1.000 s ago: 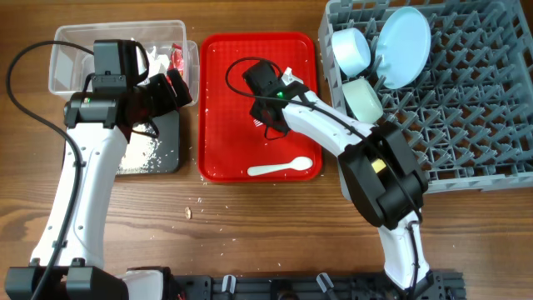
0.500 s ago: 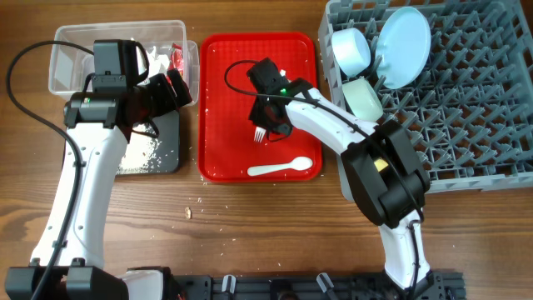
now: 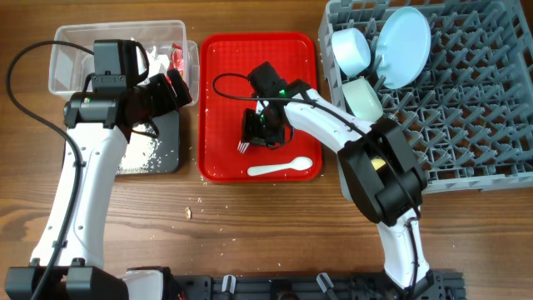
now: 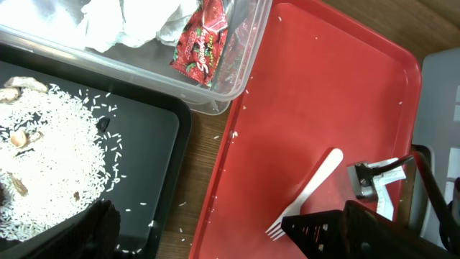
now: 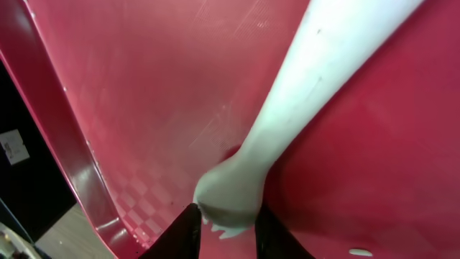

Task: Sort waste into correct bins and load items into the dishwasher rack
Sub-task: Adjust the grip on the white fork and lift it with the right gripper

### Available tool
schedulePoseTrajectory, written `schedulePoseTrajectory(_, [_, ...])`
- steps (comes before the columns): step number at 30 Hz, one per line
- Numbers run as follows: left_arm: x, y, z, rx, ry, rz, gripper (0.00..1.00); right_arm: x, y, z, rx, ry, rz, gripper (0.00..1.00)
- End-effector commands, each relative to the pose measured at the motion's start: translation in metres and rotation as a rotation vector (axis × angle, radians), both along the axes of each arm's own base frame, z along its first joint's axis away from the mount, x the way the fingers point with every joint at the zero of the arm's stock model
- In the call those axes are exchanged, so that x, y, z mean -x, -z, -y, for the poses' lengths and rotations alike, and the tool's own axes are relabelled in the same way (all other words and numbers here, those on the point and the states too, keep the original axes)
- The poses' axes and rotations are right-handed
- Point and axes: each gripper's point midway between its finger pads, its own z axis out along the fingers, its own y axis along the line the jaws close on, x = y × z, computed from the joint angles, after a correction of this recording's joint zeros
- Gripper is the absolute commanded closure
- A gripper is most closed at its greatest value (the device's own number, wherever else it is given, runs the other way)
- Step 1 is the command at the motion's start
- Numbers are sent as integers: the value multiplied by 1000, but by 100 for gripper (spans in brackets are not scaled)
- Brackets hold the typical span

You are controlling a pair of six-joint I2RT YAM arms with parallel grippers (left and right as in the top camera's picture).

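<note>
Right jaws pinch the white fork (image 4: 310,191), now swung left across the red tray (image 3: 221,75); left jaws open and empty.

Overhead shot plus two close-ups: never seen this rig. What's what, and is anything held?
Two robot arms work at a wooden table. The wide picture comes from a camera above; each close-up comes from a camera on one arm's wrist. The right gripper pinches a white fork at the red tray, where a spoon lies. The left gripper hovers by a clear tub holding tissue and a wrapper, and a black tray of food scraps; I see nothing in its grip. The grey rack holds a plate and two bowls.
</note>
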Motion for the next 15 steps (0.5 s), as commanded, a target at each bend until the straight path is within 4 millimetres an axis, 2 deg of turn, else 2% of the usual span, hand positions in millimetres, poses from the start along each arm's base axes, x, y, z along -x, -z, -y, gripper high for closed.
schedulePoseTrajectory(1, [-2,-2,-3,-4,-11,4,0,6,16,0,3,-27,-23,76])
schedulePoseTrajectory(4, [-2,-2,-3,-4,-10,4,0,-1,17,1,11,-19,5,77])
schedulePoseTrajectory(5, [-2,-2,-3,-4,-11,4,0,-3,18,2,18,-14,12,73])
schedulePoseTrajectory(7, [-2,-2,-3,-4,-10,4,0,-11,20,7,48,30,37,53])
schedulePoseTrajectory(8, [-2,-2,-3,-4,-11,4,0,-16,21,9,63,65,48,49])
schedulePoseTrajectory(11, [-2,-2,-3,-4,-11,4,0,-32,22,11,91,153,95,51])
schedulePoseTrajectory(13, [-2,-2,-3,-4,-10,4,0,-35,24,12,128,186,121,62])
schedulePoseTrajectory(15, [-2,-2,-3,-4,-10,4,0,-33,28,17,196,206,150,66])
